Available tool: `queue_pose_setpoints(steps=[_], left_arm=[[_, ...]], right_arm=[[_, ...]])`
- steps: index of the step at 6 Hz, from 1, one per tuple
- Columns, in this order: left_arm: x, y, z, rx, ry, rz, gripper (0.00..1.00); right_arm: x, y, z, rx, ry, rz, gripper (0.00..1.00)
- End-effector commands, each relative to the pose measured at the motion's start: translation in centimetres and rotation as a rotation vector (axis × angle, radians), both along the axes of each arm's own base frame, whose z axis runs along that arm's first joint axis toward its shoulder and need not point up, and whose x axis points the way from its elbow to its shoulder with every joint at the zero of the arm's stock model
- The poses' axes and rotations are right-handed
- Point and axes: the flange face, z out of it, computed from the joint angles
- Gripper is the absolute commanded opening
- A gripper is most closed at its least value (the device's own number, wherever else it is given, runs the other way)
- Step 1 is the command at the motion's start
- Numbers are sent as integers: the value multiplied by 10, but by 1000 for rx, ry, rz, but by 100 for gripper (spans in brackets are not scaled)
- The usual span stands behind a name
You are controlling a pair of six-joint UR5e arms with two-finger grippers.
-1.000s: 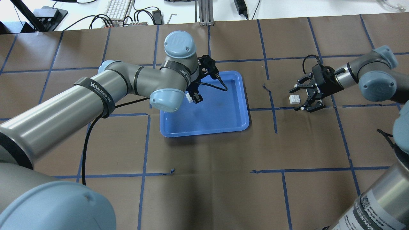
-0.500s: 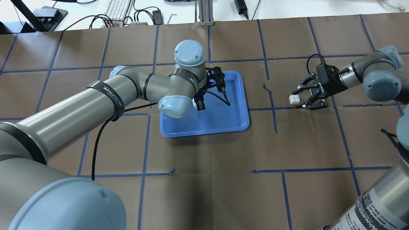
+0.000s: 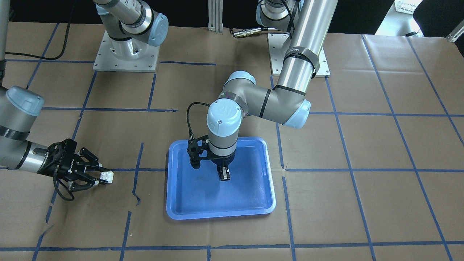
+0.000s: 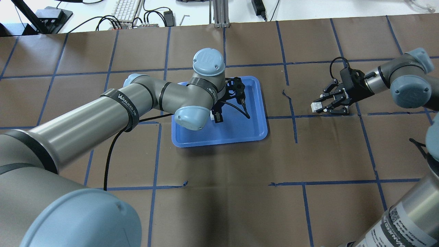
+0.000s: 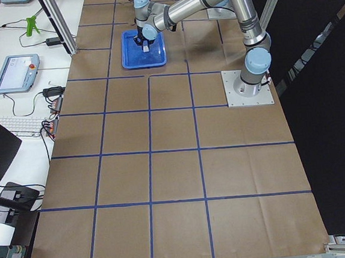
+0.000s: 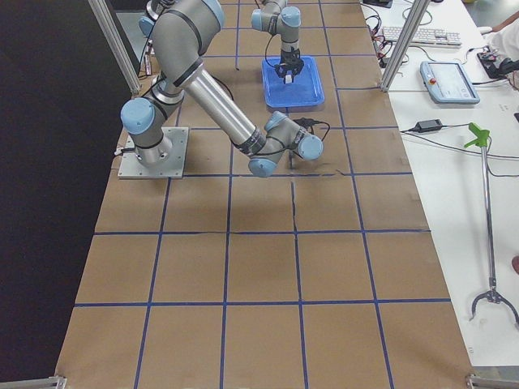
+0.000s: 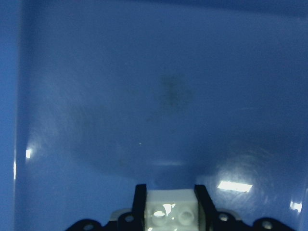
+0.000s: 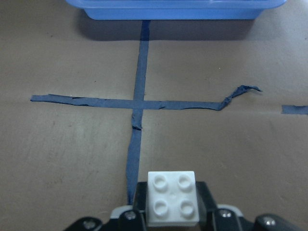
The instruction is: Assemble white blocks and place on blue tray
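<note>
The blue tray [image 4: 240,132] lies at mid table, also seen in the front view [image 3: 203,203]. My left gripper [image 4: 217,118] hangs over the tray's middle, pointing down, shut on one white block [image 7: 171,210]; the wrist view shows the tray's glossy bottom [image 7: 168,96] below it. My right gripper [image 4: 320,106] is low over the brown paper to the right of the tray. Its fingers are shut on the other white block [image 8: 172,199], studs up, which also shows in the front view [image 3: 107,176].
The table is covered in brown paper with a grid of blue tape [image 4: 291,113]. A loose, torn tape end [image 8: 240,91] lies between the right gripper and the tray's wall [image 8: 173,9]. A keyboard and cables sit beyond the far edge [image 4: 127,10].
My left arm has come down a little over the tray with its block. My right gripper's fingers, wide open a second ago, have closed onto the white block.
</note>
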Motion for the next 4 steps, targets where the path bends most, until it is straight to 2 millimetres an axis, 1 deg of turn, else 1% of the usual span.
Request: queue_pose_setpoints(steps=[1,2,3,4], left_arm=[[0,1,0,0,-4,-62,4],[0,1,-2,4,-5,-56,18],[2,6,-11,21,-9,-53,29],[1,7,-22,28,-10,-38,91]], right_arm=[[-10,-20,34,-58,31,-6,18],[-10,-24,60,-79,35,-15,17],[-2,-20,79,-76,34,-25,17],[2,-17,77,-65,27,-21,17]])
